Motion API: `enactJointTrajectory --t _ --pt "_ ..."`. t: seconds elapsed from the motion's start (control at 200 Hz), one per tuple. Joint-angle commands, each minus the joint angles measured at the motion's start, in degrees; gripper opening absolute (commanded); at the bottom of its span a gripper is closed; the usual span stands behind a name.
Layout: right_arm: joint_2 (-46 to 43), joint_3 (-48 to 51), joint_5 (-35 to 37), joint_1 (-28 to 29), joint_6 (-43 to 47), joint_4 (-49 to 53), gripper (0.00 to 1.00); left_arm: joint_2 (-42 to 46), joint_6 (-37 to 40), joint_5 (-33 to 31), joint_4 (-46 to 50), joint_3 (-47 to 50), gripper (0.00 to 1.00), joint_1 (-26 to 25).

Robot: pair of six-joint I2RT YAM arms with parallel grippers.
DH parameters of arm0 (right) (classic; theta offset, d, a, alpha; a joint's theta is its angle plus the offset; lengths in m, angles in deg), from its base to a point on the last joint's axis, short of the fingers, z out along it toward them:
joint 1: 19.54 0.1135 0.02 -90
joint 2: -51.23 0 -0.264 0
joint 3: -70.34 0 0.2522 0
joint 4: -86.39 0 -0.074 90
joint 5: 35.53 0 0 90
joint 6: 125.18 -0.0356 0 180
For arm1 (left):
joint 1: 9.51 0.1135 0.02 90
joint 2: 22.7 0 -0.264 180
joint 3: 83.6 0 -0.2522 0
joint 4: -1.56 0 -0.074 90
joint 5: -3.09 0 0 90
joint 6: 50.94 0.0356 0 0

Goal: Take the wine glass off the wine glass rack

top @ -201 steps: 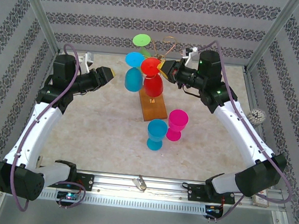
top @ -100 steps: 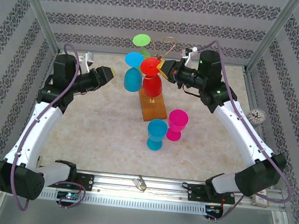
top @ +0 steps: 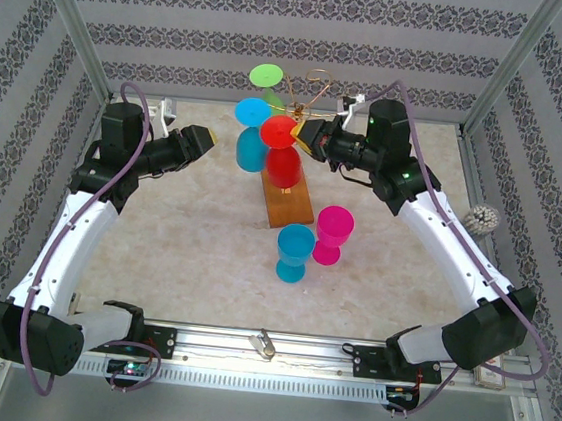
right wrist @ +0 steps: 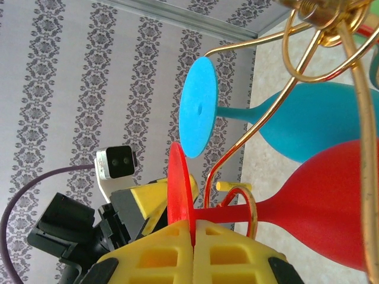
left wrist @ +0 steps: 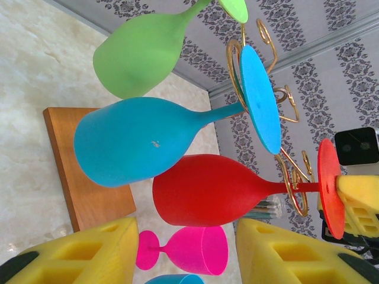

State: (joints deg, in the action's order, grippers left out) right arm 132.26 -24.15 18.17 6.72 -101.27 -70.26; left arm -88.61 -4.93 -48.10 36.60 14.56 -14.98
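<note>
Rack [top: 290,203] stands on the table [top: 186,251] toward its far edge. A glass [top: 284,163] hangs on its near side, two others [top: 251,149] left and behind. Two more [top: 295,252] stand before its base.

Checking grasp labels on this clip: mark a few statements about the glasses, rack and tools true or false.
1. The right tool is shut on the foot of the red glass. True.
2. The green glass, blue glass and red glass hang bowl-down on the rack. True.
3. The left tool holds the blue glass. False: it is open and holds nothing.
4. The pink glass lies on its side. False: it stands upright on the table beside a second blue glass.
</note>
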Motion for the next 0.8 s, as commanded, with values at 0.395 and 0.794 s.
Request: enactJointTrajectory --t 0.395,0.794 --pt "-0.6 -2.0 0.9 2.2 0.6 -1.3 0.0 1.3 -0.3 0.5 -2.8 1.0 0.48 1.2" --pt "1.4 -4.1 1.0 2.3 0.6 -1.2 0.0 1.6 -0.6 0.8 -3.3 1.1 0.48 1.2"
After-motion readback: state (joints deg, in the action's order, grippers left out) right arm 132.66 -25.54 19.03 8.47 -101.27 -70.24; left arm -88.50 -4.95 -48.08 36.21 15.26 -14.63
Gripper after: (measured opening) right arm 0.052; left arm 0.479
